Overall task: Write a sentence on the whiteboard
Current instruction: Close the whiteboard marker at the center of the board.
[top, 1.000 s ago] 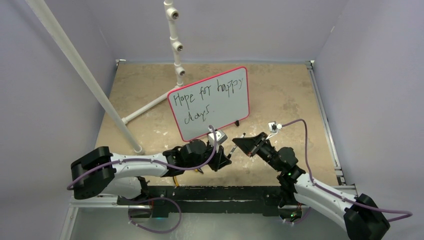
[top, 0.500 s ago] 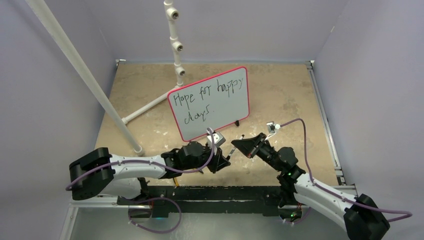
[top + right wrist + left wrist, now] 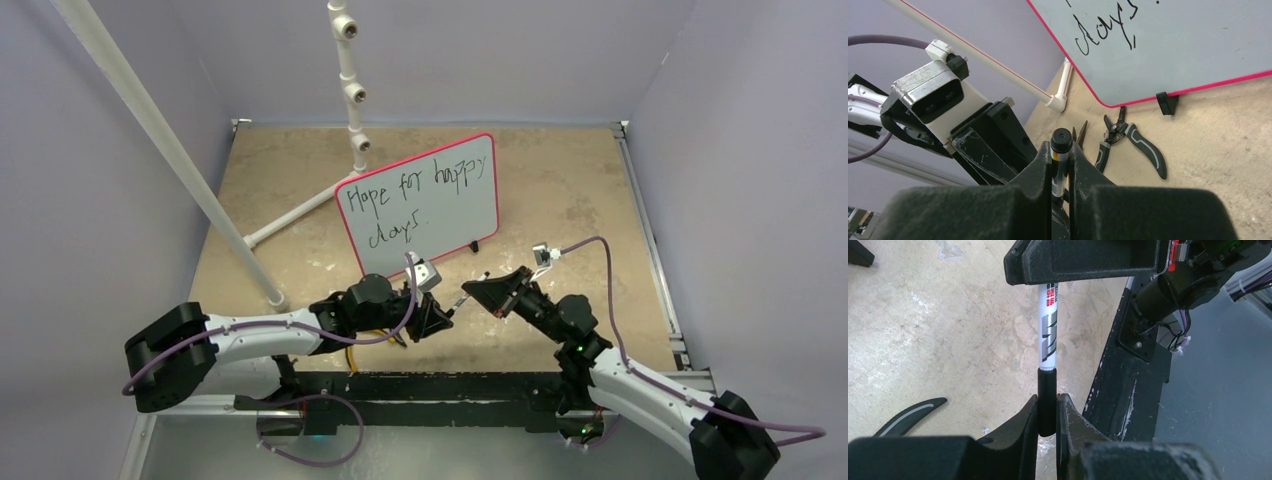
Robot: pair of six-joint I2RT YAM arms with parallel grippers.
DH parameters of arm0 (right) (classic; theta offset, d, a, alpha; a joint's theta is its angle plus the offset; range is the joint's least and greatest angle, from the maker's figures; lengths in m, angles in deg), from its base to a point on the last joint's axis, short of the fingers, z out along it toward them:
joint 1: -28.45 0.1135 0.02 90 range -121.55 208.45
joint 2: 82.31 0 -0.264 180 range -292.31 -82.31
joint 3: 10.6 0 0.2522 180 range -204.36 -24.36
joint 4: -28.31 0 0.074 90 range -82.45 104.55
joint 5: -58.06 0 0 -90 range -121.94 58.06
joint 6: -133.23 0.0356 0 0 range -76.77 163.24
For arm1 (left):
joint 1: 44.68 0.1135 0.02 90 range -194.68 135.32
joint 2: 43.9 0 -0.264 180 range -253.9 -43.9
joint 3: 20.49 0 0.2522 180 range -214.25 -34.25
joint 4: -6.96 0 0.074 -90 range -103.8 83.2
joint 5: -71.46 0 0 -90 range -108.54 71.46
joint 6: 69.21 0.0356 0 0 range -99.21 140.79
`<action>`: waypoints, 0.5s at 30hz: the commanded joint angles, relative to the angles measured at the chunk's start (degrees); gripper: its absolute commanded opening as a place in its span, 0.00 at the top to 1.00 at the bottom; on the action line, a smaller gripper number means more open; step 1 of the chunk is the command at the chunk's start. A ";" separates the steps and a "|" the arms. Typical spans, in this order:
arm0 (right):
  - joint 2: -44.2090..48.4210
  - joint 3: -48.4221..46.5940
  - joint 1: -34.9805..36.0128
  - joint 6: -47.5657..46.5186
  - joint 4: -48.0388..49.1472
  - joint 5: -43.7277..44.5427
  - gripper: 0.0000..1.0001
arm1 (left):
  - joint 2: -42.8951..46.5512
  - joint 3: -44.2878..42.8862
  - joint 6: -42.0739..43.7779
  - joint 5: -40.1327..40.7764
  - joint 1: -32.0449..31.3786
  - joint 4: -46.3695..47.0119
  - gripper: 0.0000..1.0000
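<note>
Black ink is already up on the whiteboard (image 3: 452,222), which is stood tilted at the centre of the top view. The sentence (image 3: 413,186) "Hope for happy days" can be read across two lines, so the writing itself looks done tbh. Lower centre of that view, just in front of the whiteboard, both grippers are parked nose to nose over the tan table (image 3: 570,190) with a marker (image 3: 1048,335) bridged between them. In the left wrist view the left gripper (image 3: 1048,407) is seen at the bottom of the frame, fingers squeezed onto the black cap (image 3: 1046,385), and the marker's white length runs up into the other gripper at the top. In the right wrist view the right gripper (image 3: 1060,167) is clamped on the marker, its black end poking out above the fingers. It's probably gripped from both ends so cap and marker can be pushed together along one line; capping is only guessed, not seen. Whether the cap is fully seated can't be told. Pliers (image 3: 1140,145) are lying by the whiteboard's foot (image 3: 1166,102), touched by neither gripper.
</note>
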 commanded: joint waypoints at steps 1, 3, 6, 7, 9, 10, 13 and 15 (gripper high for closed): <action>-2.69 0.48 1.28 -2.39 -6.16 -6.97 1.00 | 2.92 -2.10 3.21 1.02 2.15 7.19 1.00; -3.78 0.38 1.65 -2.49 -5.94 -7.31 1.00 | 2.44 -2.49 3.33 0.10 2.33 7.55 1.00; -5.15 0.14 1.95 -2.50 -5.53 -7.99 1.00 | 1.50 -3.72 3.69 -1.26 2.83 7.35 1.00; -5.57 0.04 2.02 -2.50 -5.52 -8.23 1.00 | 1.23 -4.04 3.65 -1.63 3.16 7.58 1.00; -6.18 -0.13 2.14 -2.46 -5.62 -8.57 1.00 | 0.83 -4.58 3.24 -2.85 3.90 8.48 1.00; -6.41 -0.15 2.11 -2.42 -5.55 -8.78 1.00 | 0.65 -4.82 3.12 -3.32 4.14 8.82 1.00; -6.81 -0.06 2.39 -2.50 -4.71 -9.45 1.00 | 0.15 -5.33 2.80 -4.25 5.17 9.74 1.00; -7.31 -0.15 2.41 -2.51 -4.56 -9.82 1.00 | -0.28 -5.66 2.19 -5.88 5.89 10.87 1.00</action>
